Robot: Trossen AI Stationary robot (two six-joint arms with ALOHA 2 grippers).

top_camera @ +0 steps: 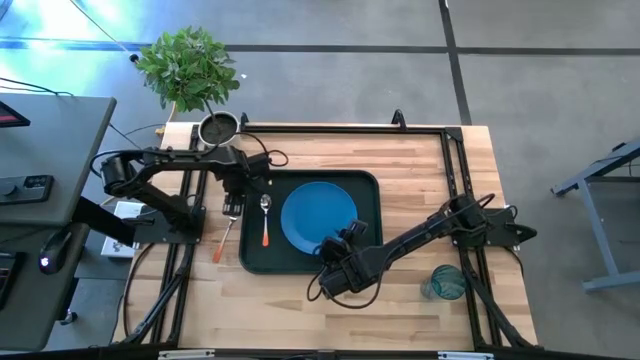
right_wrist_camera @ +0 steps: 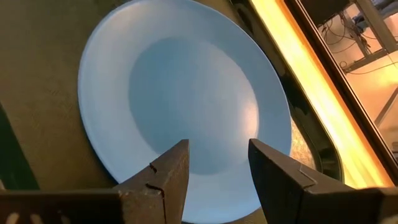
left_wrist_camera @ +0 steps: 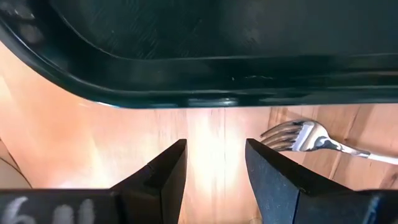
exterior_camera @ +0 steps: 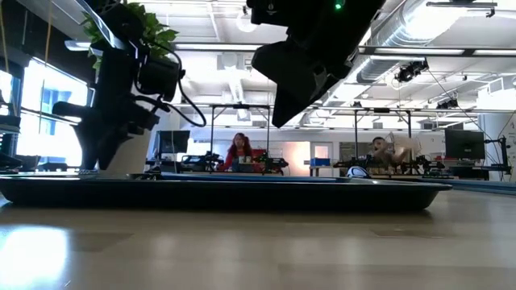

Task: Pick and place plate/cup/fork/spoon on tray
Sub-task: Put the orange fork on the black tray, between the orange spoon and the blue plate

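The dark green tray [top_camera: 366, 252] lies mid-table. The blue plate [top_camera: 318, 215] lies flat in it, also seen in the right wrist view [right_wrist_camera: 180, 93]. The spoon [top_camera: 265, 218] lies in the tray's left part, bowl toward the far edge. The fork [top_camera: 224, 236] lies on the table just left of the tray, and its tines show in the left wrist view [left_wrist_camera: 292, 134]. The teal cup [top_camera: 443, 283] stands on the table at the near right. My left gripper [left_wrist_camera: 216, 168] is open over the table between the tray's rim and the fork's tines. My right gripper [right_wrist_camera: 217, 177] is open above the plate's near edge.
A grey metal pot [top_camera: 217, 127] with a leafy plant [top_camera: 190, 65] stands at the table's far left corner. A black frame rail [top_camera: 455, 170] runs along the table's far and right sides. Bare wood lies near the front edge [top_camera: 300, 320].
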